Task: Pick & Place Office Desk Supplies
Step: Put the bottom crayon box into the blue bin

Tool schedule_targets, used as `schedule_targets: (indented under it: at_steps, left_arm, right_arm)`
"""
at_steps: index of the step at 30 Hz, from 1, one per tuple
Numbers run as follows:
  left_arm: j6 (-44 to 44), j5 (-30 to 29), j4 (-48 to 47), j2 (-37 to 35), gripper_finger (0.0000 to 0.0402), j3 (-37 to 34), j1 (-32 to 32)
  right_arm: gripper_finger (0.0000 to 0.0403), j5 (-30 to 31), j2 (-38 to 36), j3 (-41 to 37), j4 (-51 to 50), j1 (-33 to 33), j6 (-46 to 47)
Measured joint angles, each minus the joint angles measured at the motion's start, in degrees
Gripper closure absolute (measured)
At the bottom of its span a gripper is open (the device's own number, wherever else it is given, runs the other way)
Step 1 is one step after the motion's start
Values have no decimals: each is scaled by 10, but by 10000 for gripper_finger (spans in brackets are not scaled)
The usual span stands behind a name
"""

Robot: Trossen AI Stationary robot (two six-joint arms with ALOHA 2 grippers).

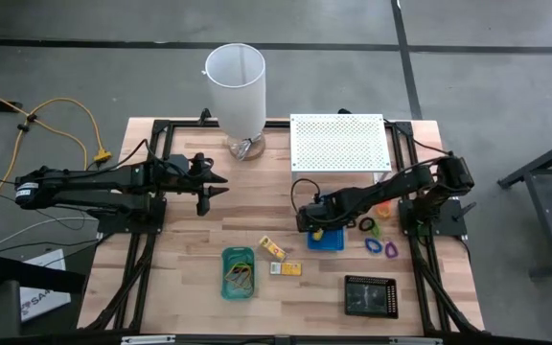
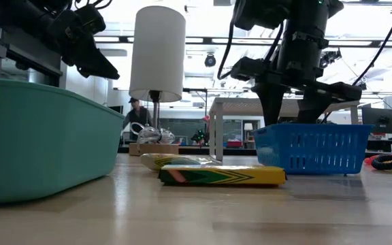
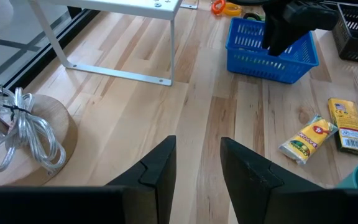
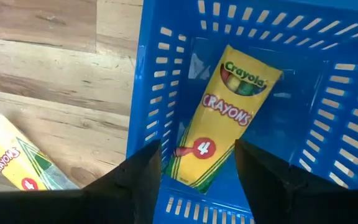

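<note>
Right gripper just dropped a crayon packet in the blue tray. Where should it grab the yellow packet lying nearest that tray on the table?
Come straight down on the yellow crayon packet and pinch across its narrow width near the middle. It lies flat and oblong on bare wood, apart from the blue tray and the second packet, so both long edges are free.

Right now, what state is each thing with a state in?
right gripper: open, above the blue basket.
left gripper: open, empty, waiting over bare table.
crayon pack: released, lying tilted in the blue basket.
green tray: holds rubber bands.
black tray: contents unclear.
</note>
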Motion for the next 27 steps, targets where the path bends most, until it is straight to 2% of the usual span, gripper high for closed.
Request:
schedule_targets:
  at_steps: [11, 15, 20, 27]
  left_arm:
    - [0, 2, 0, 0, 282, 0, 0]
    - [0, 2, 0, 0, 282, 0, 0]
    - [0, 1, 0, 0, 282, 0, 0]
    - [0, 1, 0, 0, 282, 0, 0]
  right_arm:
    - [211, 4, -2, 0, -3, -1, -18]
    - [211, 5, -37, 0, -17, -10, -43]
    - [211, 35, -84, 0, -11, -16, -68]
    - [211, 35, -89, 0, 42, -11, -138]
